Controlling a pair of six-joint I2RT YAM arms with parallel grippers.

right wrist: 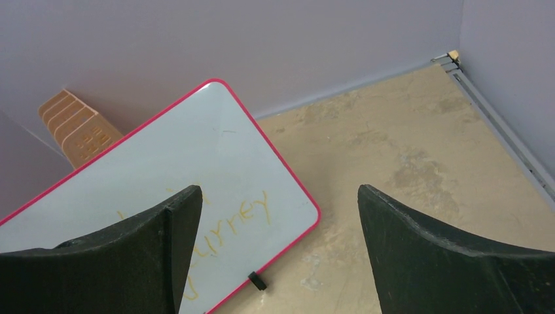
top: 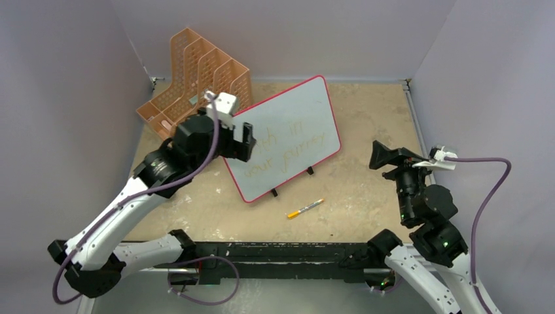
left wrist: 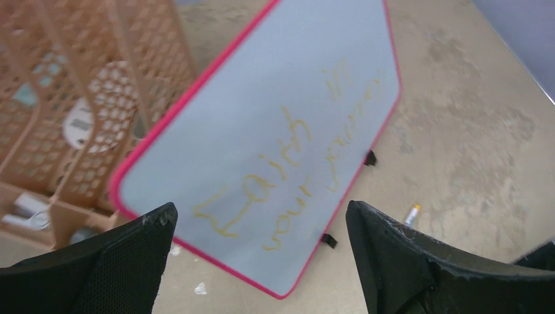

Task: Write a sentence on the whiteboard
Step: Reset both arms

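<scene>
The whiteboard (top: 298, 108) stands tilted on its feet mid-table, just in front of the orange file rack (top: 196, 65), and the sentence (top: 288, 149) runs across it in two faint yellow lines, so the writing looks done. The marker (top: 305, 209) lies on the table (top: 373, 111) near the board's feet. The left gripper (left wrist: 260, 209) and right gripper (right wrist: 279, 190) both gape wide, holding nothing. What remains, I judge, is withdrawing cleanly: raise the left arm straight off the board's left edge without nudging it, and keep the right arm clear of the marker
</scene>
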